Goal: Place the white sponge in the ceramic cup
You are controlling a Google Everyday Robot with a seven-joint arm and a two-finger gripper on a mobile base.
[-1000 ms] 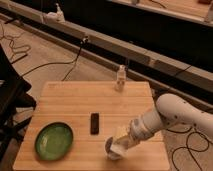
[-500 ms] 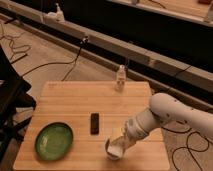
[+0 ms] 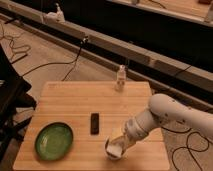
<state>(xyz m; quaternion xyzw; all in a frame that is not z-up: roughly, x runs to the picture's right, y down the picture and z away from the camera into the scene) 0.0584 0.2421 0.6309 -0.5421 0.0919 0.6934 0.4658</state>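
The ceramic cup (image 3: 113, 150) is a small whitish round cup near the front edge of the wooden table (image 3: 65, 100), right of centre. My gripper (image 3: 120, 140) reaches in from the right on a white arm (image 3: 162, 112) and sits right over the cup, well clear of its rim. A pale cream finger shows at the gripper's tip above the cup. The arm hides the cup's inside, so I cannot tell whether the sponge is in it.
A green plate (image 3: 54, 141) lies at the front left. A small black bar (image 3: 94, 123) lies at the table's middle. A small white bottle-like figure (image 3: 120, 78) stands at the back edge. Cables run over the floor to the left and right.
The arm has shifted slightly to the left and lower over the cup. The cup, plate, black bar and figure have not moved.
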